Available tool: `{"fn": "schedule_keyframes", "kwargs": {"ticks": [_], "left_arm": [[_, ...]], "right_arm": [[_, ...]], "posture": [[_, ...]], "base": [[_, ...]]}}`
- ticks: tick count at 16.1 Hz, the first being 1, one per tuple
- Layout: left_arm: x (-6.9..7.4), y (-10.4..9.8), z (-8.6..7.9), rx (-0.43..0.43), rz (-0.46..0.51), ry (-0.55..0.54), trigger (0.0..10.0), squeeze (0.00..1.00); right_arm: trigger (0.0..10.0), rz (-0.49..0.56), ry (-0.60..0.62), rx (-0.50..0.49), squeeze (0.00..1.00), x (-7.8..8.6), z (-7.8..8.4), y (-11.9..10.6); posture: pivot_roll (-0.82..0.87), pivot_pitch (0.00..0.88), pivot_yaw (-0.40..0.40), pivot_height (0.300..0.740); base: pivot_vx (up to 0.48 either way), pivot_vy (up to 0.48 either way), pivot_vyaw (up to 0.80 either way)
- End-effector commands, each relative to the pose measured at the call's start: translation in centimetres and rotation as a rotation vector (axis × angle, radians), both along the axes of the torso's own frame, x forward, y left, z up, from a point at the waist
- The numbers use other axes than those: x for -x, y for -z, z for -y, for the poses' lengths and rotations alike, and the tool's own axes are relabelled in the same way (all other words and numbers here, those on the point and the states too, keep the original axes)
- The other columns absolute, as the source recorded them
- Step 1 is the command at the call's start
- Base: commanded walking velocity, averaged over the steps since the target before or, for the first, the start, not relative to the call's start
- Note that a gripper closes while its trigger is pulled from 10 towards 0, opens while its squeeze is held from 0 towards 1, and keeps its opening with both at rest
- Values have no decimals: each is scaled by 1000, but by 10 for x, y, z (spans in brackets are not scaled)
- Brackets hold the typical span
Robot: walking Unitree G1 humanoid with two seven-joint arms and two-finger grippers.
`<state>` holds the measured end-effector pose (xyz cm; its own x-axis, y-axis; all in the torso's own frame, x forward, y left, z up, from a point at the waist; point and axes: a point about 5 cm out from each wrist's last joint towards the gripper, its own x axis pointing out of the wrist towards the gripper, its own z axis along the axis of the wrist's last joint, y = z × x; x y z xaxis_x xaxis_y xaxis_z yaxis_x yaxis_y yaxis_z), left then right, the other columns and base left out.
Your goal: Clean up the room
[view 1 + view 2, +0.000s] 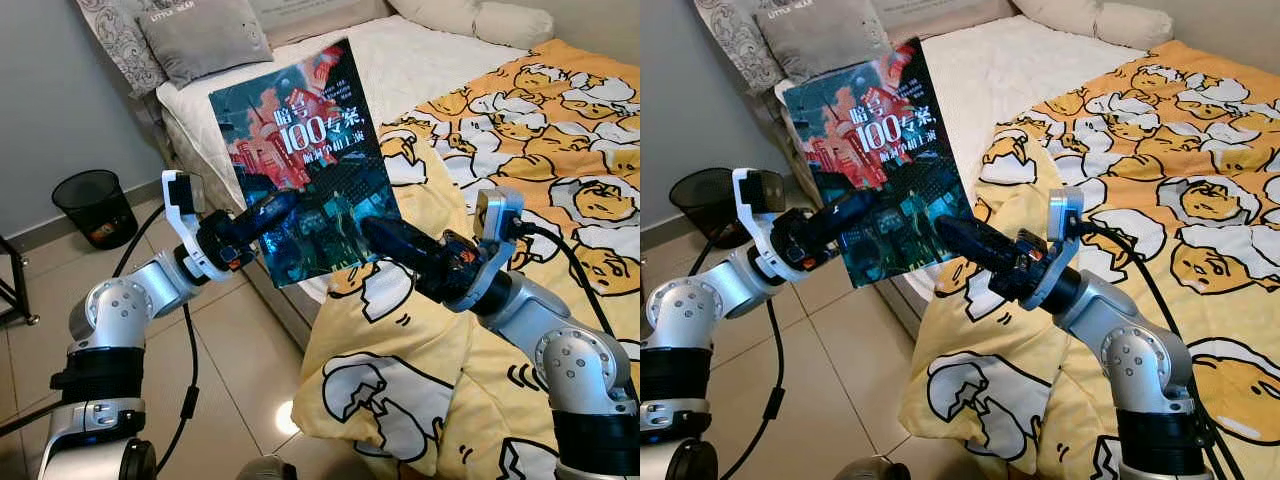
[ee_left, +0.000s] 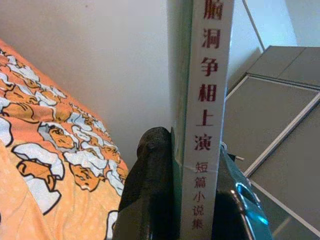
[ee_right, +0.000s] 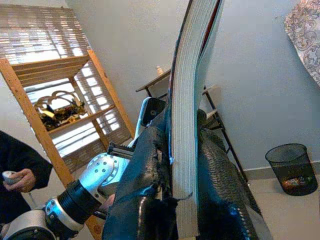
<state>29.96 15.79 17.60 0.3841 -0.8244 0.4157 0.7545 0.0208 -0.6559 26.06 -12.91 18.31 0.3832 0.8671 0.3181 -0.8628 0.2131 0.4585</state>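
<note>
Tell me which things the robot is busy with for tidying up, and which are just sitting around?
Busy with:
- dark paperback book with red and blue cover art, held upright above the bed's edge
- left gripper, shut on the book
- right gripper, shut on the book

Just sitting around:
- yellow cartoon-print blanket
- grey square pillow
- black mesh wastebasket
- wooden shelf

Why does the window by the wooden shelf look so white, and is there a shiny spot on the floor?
In the right wrist view, daylight through the blinds behind the wooden shelf washes that corner out, while the right hand gripping the thick paperback book looks dark. In the left eye view, a bright glare spot sits on the beige tiled floor beside the yellow cartoon blanket.
</note>
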Motion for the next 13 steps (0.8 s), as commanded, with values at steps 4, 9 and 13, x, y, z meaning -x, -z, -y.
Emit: {"fn": "schedule_keyframes", "kwargs": {"ticks": [4,9,13], "left_arm": [[-4,-5,4,-38,22,-3,0,0],[-10,-1,3,-87,12,-44,10000,0],[-19,6,5,-148,8,-128,10000,1000]], "right_arm": [[0,20,-51,-5,0,2,-9,-6],[0,-16,19,18,0,-3,-5,0],[0,3,256,7,0,-20,10,-1]], "posture": [[-17,0,80,740],[-18,0,89,740],[-22,0,93,740]], "base": [[0,0,0],[0,0,0],[0,0,0]]}}
